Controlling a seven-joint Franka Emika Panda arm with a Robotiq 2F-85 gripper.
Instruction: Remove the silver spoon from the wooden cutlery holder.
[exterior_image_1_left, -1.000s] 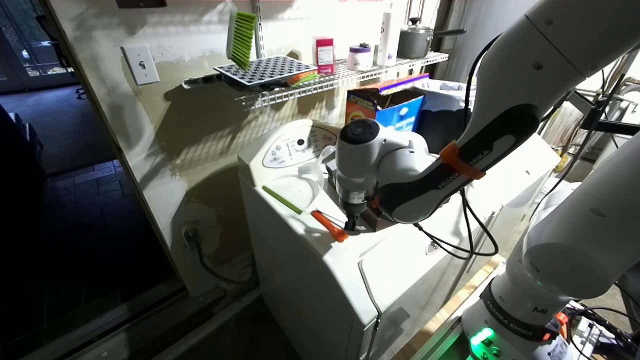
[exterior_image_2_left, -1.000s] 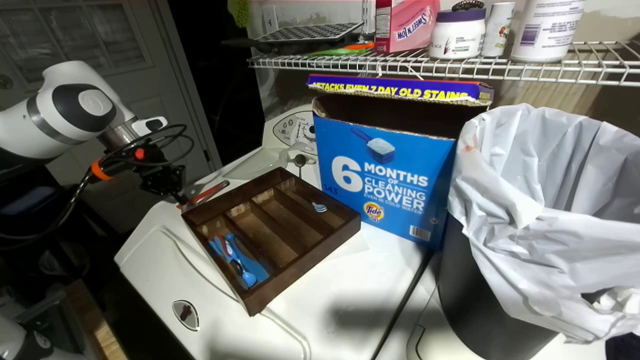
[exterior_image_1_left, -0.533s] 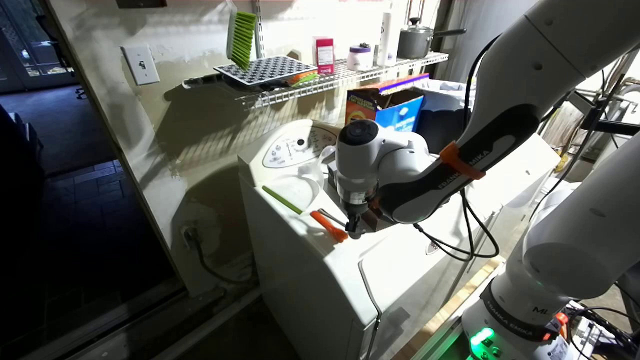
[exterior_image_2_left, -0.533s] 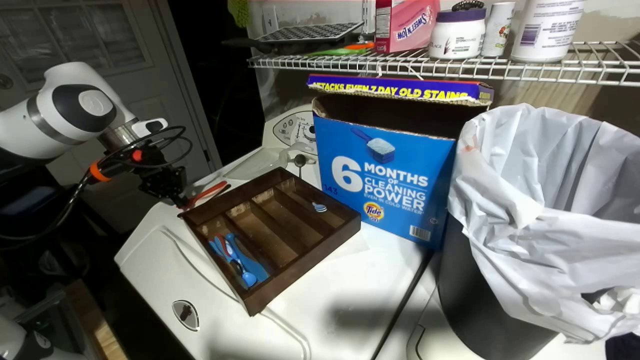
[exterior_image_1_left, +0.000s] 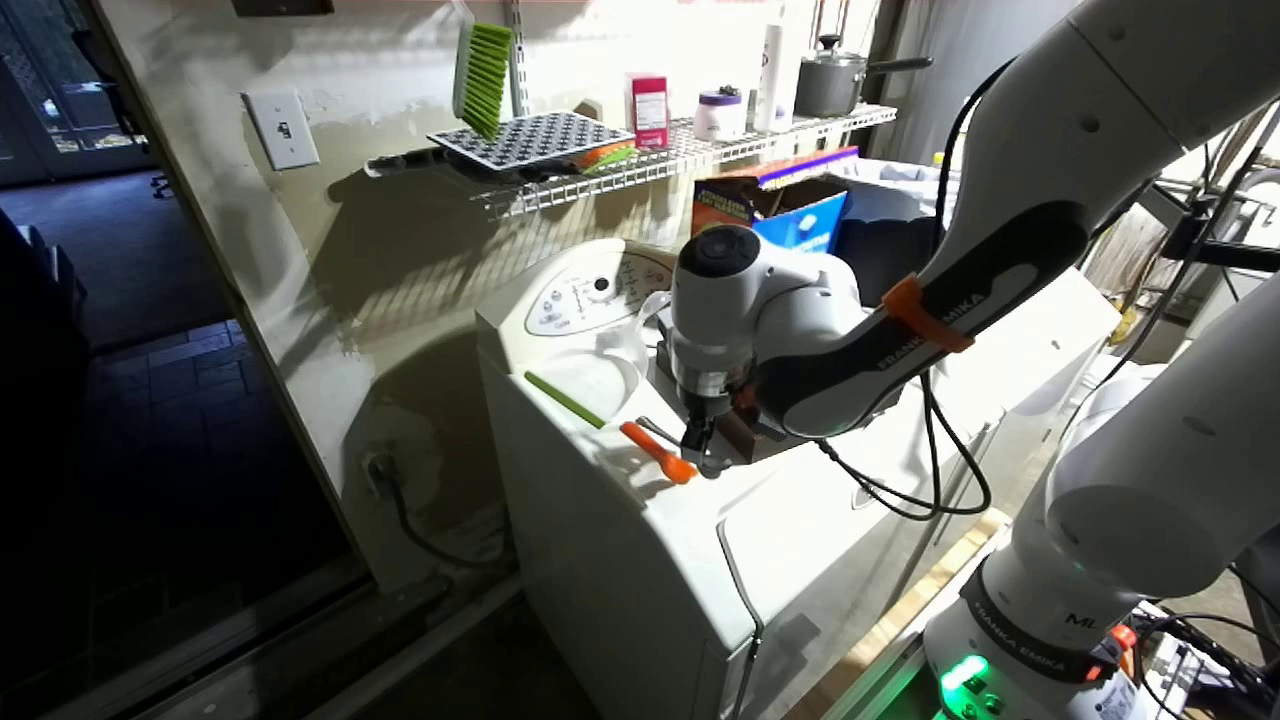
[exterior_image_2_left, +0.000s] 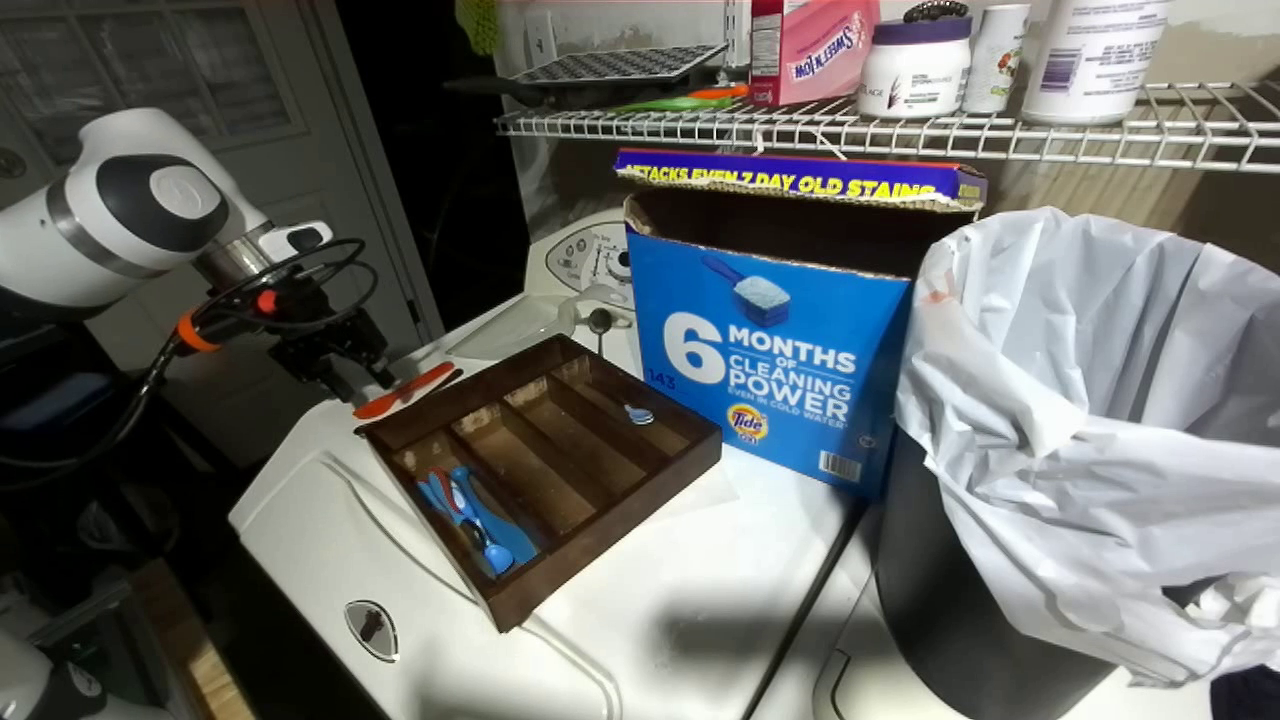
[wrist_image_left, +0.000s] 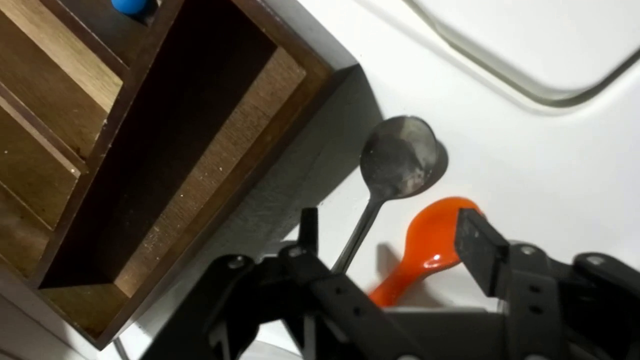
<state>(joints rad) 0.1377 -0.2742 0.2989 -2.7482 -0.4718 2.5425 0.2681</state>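
The silver spoon (wrist_image_left: 397, 157) lies bowl up on the white washer top, just outside the wooden cutlery holder (wrist_image_left: 230, 145); part of its handle is hidden behind my gripper. In an exterior view, the spoon's handle (exterior_image_1_left: 660, 432) sticks out past the gripper. My gripper (wrist_image_left: 390, 230) hangs above, open, its fingers spread wide with nothing held between them. Seen through that gap are the spoon's neck and an orange spoon (wrist_image_left: 435, 235), which rests alongside. An exterior view also has the gripper (exterior_image_2_left: 367, 388) beside the holder's corner, jaws apart.
Blue utensils (exterior_image_2_left: 490, 530) and a small pale spoon (exterior_image_2_left: 638, 413) lie in the holder. Behind it stand a blue detergent box (exterior_image_2_left: 760, 360) and a clear dustpan (exterior_image_2_left: 520, 325). A lined trash bin (exterior_image_2_left: 960, 570) is beside the box. A wire shelf (exterior_image_2_left: 1000, 145) runs overhead.
The jaws have gone from shut to open and let go of the silver spoon, which has settled flat on the washer. The gripper has lifted slightly.
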